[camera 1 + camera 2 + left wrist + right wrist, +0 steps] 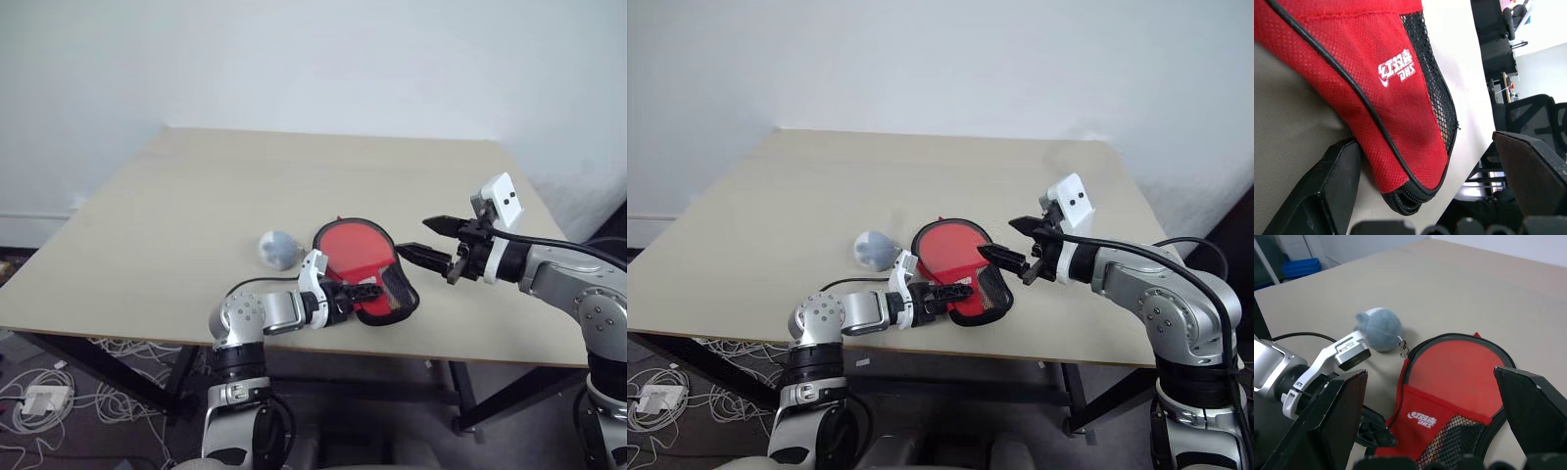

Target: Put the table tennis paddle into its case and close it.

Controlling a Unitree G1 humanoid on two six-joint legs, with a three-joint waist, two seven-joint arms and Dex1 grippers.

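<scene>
The case (358,264) lies flat near the table's front edge, red with black trim, black mesh and a white logo (1396,68). The red blade of the paddle (1459,369) shows through the clear round side; its handle is hard to make out behind the mesh. My left gripper (358,291) is open and low over the table, its fingers (1317,196) either side of the case's narrow zip end (1405,198). My right gripper (415,237) hangs open in the air just right of the case, apart from it.
A grey plush ball (277,249) lies left of the case, joined to it by a small chain (1403,350). The pale table (196,196) has free room behind and to the left. Its front edge runs close by the case. Cables lie on the floor (39,392).
</scene>
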